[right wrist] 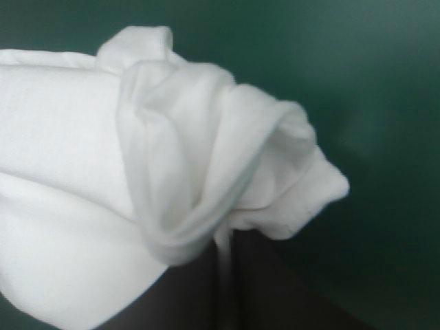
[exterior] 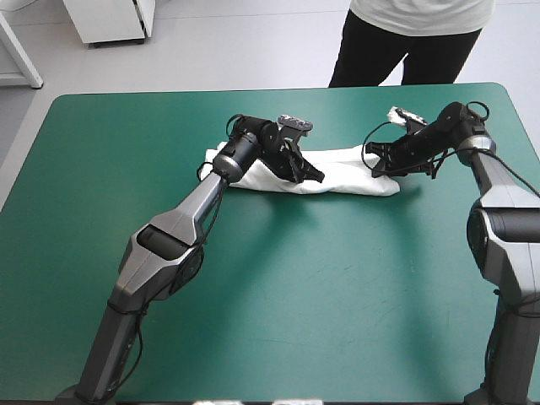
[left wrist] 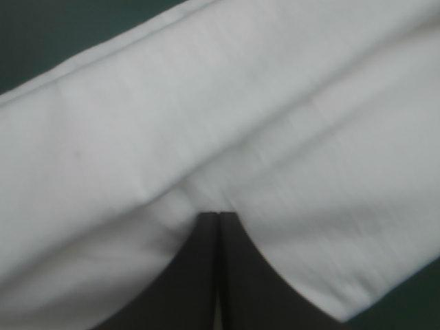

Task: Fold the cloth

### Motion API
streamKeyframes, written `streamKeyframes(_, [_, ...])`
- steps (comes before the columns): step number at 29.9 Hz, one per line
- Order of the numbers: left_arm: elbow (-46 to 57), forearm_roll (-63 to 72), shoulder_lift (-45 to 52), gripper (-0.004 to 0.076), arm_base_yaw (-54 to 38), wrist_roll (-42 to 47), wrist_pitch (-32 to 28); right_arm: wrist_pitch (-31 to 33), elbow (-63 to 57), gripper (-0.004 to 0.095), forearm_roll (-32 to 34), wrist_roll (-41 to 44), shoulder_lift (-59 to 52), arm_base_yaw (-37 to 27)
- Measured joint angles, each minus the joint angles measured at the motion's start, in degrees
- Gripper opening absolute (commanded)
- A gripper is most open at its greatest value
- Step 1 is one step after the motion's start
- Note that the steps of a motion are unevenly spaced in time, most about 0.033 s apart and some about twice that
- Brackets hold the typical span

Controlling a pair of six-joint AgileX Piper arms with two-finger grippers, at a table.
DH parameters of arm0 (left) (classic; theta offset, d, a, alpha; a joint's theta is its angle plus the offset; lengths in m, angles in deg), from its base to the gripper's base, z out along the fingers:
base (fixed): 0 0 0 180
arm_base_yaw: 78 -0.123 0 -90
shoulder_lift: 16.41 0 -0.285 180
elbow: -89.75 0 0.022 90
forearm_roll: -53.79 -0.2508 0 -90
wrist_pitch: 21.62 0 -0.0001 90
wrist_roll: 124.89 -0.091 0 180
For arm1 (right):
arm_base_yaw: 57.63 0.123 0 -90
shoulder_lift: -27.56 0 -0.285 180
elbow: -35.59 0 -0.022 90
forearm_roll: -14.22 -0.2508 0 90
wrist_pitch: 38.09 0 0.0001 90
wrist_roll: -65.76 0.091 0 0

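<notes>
The white T-shirt lies on the teal-green cover as a long narrow folded band, toward the table's far side. My left gripper sits low over the band's left half. In the left wrist view its black fingers meet in a point with cloth lying smooth just beyond the tip of the left gripper. My right gripper is at the band's right end. In the right wrist view a rumpled, rolled end of the T-shirt sits at the right gripper, with a white sliver pinched between the fingers.
The table's far edge runs a short way behind both grippers. Teal-green cover stretches from the band to the near edge, and more of it lies to either side.
</notes>
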Motion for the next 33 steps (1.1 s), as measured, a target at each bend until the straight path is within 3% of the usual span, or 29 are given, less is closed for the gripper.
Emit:
streamKeyframes(16, [0.0,-0.06,0.0,-0.001,0.0,0.0,0.08,0.7,-0.07,-0.0017,-9.08,-5.19,-12.83,3.41])
streamKeyframes(28, [0.0,-0.53,0.0,-0.001,0.0,0.6,0.35,-1.78,-0.07,-0.0017,-10.21,-6.47,-14.14,7.47])
streamKeyframes(33, [0.68,-6.23,3.3,-0.001,-0.2,4.41,5.37,-2.87,-0.07,-0.0017,-9.72,-6.47,-14.14,7.47])
